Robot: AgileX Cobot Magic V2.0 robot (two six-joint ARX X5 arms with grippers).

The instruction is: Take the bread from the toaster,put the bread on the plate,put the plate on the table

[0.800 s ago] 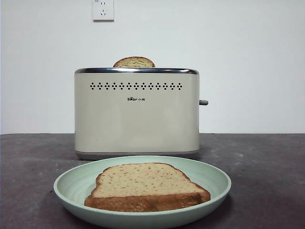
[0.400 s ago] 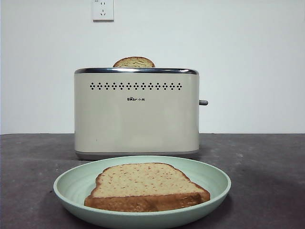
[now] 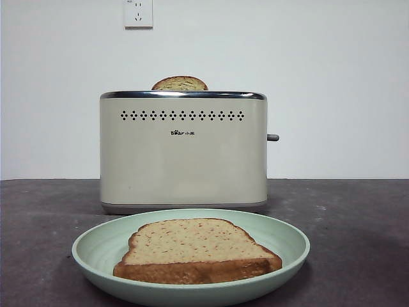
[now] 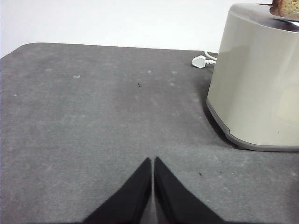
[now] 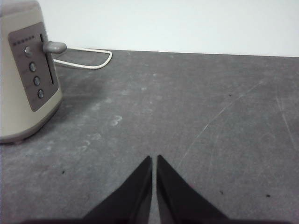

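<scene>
1. Plate (image 3: 291, 246): pale mint-green, round, raised rim; rests on the table (image 3: 358, 217) nearest the front camera, just in front of the toaster. Risk, as judged: its rim reaches close to the toaster base, so a careless reach could nudge it.
2. Bread (image 3: 195, 249): full wholemeal slice, lying flat inside the plate, crust edge toward the camera. It looks settled; the task appears essentially complete.
3. Toaster (image 3: 183, 150): cream body, chrome rim, side lever; stands upright behind the plate. A second slice (image 3: 180, 84) shows only its rounded top above the slot. Risk, as judged: it could be taken for the task's bread and pulled needlessly.
4. Left gripper (image 4: 153, 168): empty, jaws pressed together, low over bare table beside the toaster's plain end; a white plug (image 4: 200, 61) lies beyond.
5. Right gripper (image 5: 154, 165): empty, jaws closed tip to tip, low over the table off the lever end; a white cord (image 5: 88, 58) loops behind.
6. Wall socket (image 3: 138, 13): farthest, on the white wall.
</scene>
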